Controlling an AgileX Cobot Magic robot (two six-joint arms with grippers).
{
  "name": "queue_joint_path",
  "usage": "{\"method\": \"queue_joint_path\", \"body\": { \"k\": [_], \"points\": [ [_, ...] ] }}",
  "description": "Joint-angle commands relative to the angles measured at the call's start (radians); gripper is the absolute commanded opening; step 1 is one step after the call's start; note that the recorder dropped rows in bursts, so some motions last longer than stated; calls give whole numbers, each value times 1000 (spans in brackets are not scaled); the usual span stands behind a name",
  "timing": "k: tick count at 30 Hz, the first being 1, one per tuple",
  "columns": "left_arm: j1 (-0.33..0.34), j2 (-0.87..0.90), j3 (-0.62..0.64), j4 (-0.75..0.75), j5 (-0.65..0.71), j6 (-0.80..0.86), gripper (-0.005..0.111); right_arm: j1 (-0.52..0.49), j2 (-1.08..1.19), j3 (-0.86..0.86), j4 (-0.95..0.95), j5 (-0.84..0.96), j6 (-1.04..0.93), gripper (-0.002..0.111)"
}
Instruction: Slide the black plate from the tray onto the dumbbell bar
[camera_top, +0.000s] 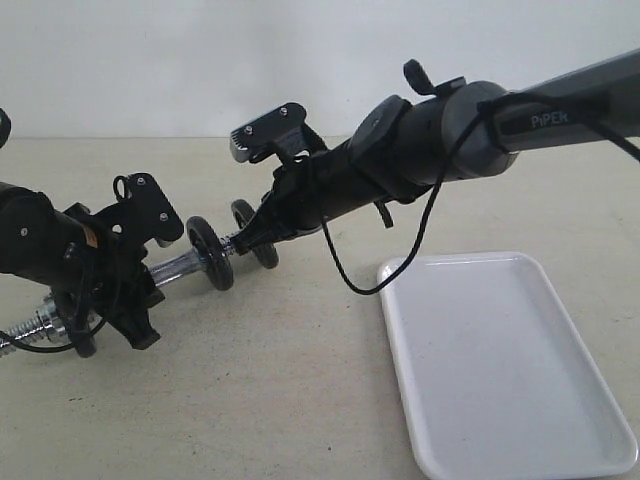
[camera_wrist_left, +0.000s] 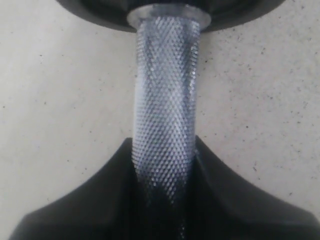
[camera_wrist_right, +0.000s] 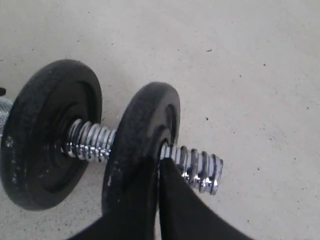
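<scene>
The dumbbell bar (camera_top: 178, 266) lies slanted above the table, and my left gripper (camera_wrist_left: 162, 145) is shut on its knurled middle (camera_wrist_left: 165, 95). One black plate (camera_top: 210, 255) sits on the bar's threaded far end. Further out on the thread sits a second black plate (camera_wrist_right: 145, 125), with a few bare turns (camera_wrist_right: 202, 170) beyond it. My right gripper (camera_wrist_right: 159, 162) is shut, its tips against this outer plate's face right beside the bar, with nothing between the fingers. In the exterior view the right gripper (camera_top: 250, 238) partly hides that plate (camera_top: 243, 215). The white tray (camera_top: 500, 360) holds nothing.
The tray lies at the front right of the beige table (camera_top: 300, 400). The bar's other threaded end (camera_top: 30, 327) sticks out at the far left behind my left arm. A black cable (camera_top: 345, 280) hangs from the right arm by the tray's back left corner.
</scene>
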Motion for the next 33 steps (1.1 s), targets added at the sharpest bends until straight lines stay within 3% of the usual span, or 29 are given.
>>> {"method": "queue_joint_path", "body": {
  "k": [1,16,23,33],
  "points": [
    [-4,-46,-33,-6,-213,-30,4,48,-4,-7,12,16,-2,0],
    [-4,-46,-33,-10,-250,-155,4,65,-1,-7,54,12,-7,0],
    [-4,-46,-33,-10,-252,-163,4,71,20,-7,61,95,0,0],
    [-4,-46,-33,-10,-252,-163,4,152,20,-7,61,97,1,0]
  ]
}}
